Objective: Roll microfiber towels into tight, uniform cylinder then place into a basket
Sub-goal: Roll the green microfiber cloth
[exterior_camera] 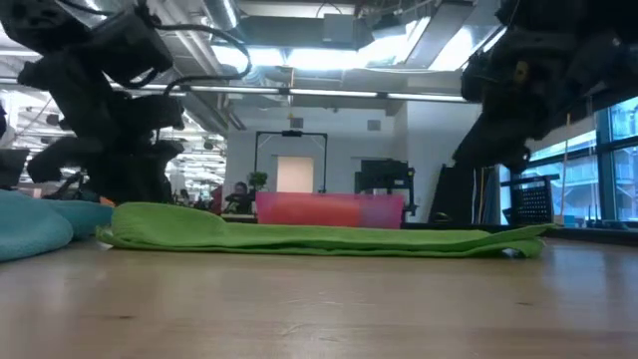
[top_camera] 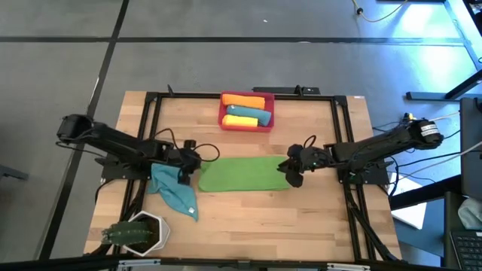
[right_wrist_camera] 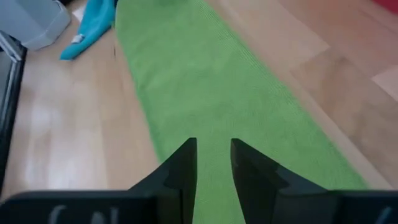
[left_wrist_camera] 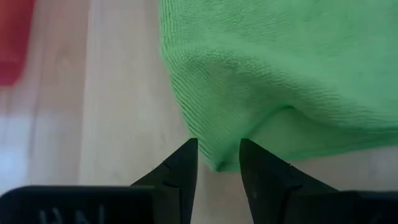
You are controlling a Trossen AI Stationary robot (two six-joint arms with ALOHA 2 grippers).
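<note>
Starting on the left, the white hexagonal pot (top_camera: 143, 229) with its plant sits at the table's near-left corner, and a crumpled teal towel (top_camera: 175, 192) lies just beside it, toward the middle. The left gripper (top_camera: 185, 174) hangs right over the spot where that teal cloth meets the left end of the green towel (top_camera: 242, 174). Its wrist view shows the fingers (left_wrist_camera: 180, 171) parted a little, with the green towel's folded corner sitting in the gap, so it's released, not pinching anything.

The green towel is folded into a long flat strip across the table's middle. At its right end the right gripper (top_camera: 292, 172) hovers with fingers slightly apart too, nothing held.

Behind the strip, the red basket (top_camera: 245, 112) already has orange, yellow and teal rolls in it.
</note>
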